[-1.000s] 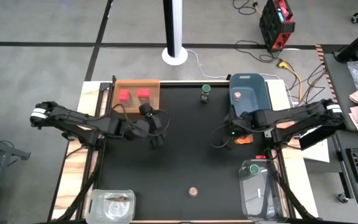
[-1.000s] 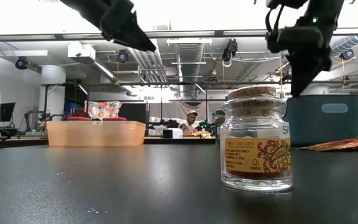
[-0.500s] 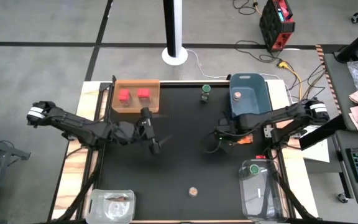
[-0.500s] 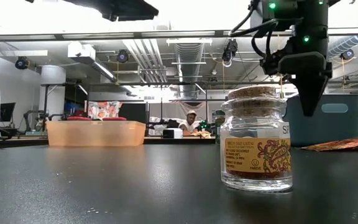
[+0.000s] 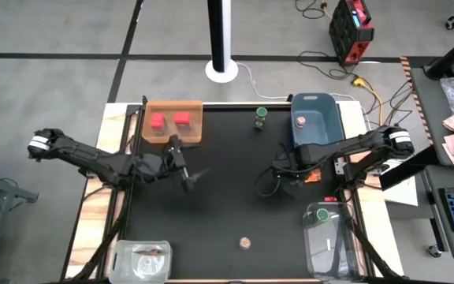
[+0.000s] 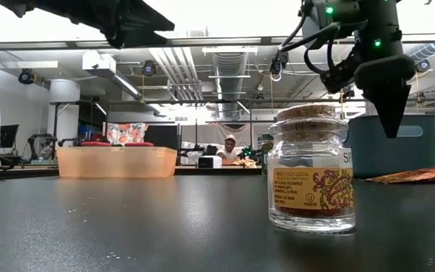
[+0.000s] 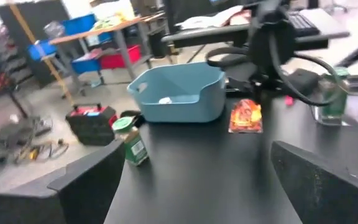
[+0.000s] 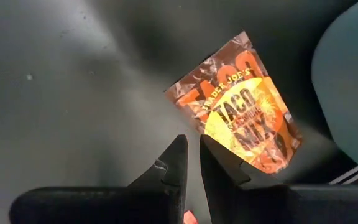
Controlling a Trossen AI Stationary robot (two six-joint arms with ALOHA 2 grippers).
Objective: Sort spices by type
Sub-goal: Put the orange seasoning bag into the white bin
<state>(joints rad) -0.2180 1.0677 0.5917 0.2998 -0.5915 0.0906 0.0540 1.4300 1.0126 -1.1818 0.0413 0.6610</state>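
Since the two red cube boxes already sat side by side in the orange tray, that pair looked sorted, and the rest seemed only partly dealt with. A green-capped jar stood alone near the far edge of the black table, just beside the blue tub, and the cork-topped jar waited by itself toward the near edge. The right gripper hung over the taco seasoning packet, which lay flat beside the tub, its fingers nearly pressed together and holding nothing (so that packet was not yet picked up, I judged). The left gripper hovered near the tray, fingers spread wide and empty.
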